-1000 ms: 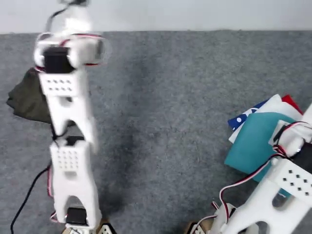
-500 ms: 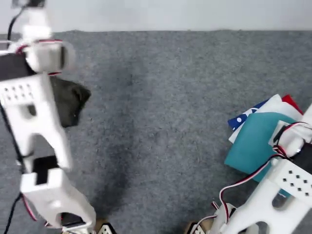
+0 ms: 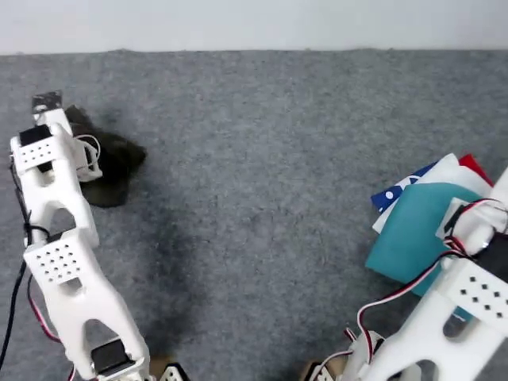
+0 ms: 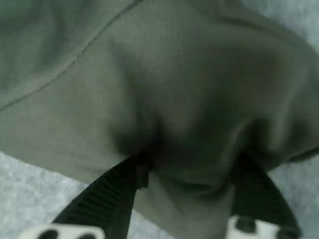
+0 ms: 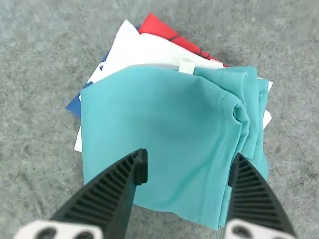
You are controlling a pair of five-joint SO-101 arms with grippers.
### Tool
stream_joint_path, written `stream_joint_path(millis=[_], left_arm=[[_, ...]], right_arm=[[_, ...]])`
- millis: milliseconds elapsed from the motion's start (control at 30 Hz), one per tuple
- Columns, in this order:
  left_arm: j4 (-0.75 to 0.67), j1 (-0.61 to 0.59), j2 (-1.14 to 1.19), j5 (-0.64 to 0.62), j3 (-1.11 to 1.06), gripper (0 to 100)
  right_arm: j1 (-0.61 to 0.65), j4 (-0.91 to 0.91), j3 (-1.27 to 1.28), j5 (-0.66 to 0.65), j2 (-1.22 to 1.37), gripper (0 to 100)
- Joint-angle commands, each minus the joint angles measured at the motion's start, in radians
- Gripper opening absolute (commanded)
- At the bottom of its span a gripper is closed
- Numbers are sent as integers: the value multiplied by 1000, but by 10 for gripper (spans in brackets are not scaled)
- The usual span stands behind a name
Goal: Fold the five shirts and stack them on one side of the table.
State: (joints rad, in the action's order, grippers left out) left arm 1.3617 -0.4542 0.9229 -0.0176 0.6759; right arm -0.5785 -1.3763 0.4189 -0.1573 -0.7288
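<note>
High view: stack point(image 3: 441, 173) nearly built, one dark shirt point(image 3: 111, 163) left to fold

On top of the stack lies a teal shirt point(image 5: 164, 144), folded flat. Under it, edges of white, blue and red cloth stick out, so four shirts seem to be folded and piled, though the lower ones are mostly covered and I cannot count them for sure. The pile is a bit untidy, with corners fanned out rather than lined up.

The right claw point(image 5: 188, 160) hangs just above the stack, over the teal shirt, with its jaws spread wide and nothing between them.

The dark shirt sits well apart from the stack, on the opposite side of the table, bunched in a lump and not folded. The left claw point(image 4: 187, 172) is pressed down into it. Its jaws stand apart, with a ridge of cloth bulging between them, so I judge it open and not yet pinched shut on the fabric.

By my reading, the task is most of the way done. What remains is to spread the dark shirt out, fold it, carry it across to the stack and set it on the teal shirt. Squaring up the pile may also help.
</note>
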Motion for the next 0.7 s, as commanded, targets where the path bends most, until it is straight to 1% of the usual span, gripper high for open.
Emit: stream_joint_path(millis=[0,33,67,100,167,200,300,367,433,533,600,667], left_arm=[[46,60,97,-15,205,97],[89,71,109,-12,271,13],[141,95,112,-12,332,9],[210,120,109,-14,398,32],[361,186,89,-14,559,9],[408,227,74,-12,634,13],[399,333,-35,-11,828,12],[397,431,-140,-11,894,12],[397,540,-256,-11,888,12],[397,672,-423,-9,809,12],[397,706,-517,-9,750,12],[397,704,-583,-9,651,12]], right_arm=[[7,-7,5,8,-25,266],[7,-7,9,8,-25,266],[7,-7,9,8,-25,266],[7,-5,12,8,-25,266],[7,-5,12,8,-25,266],[7,-5,12,8,-25,266],[7,-5,12,8,-25,266],[5,-5,14,8,-25,266],[4,-5,14,8,-25,266],[2,-5,14,8,-25,266],[1,-7,14,8,-25,266],[1,-7,14,8,-25,266]])
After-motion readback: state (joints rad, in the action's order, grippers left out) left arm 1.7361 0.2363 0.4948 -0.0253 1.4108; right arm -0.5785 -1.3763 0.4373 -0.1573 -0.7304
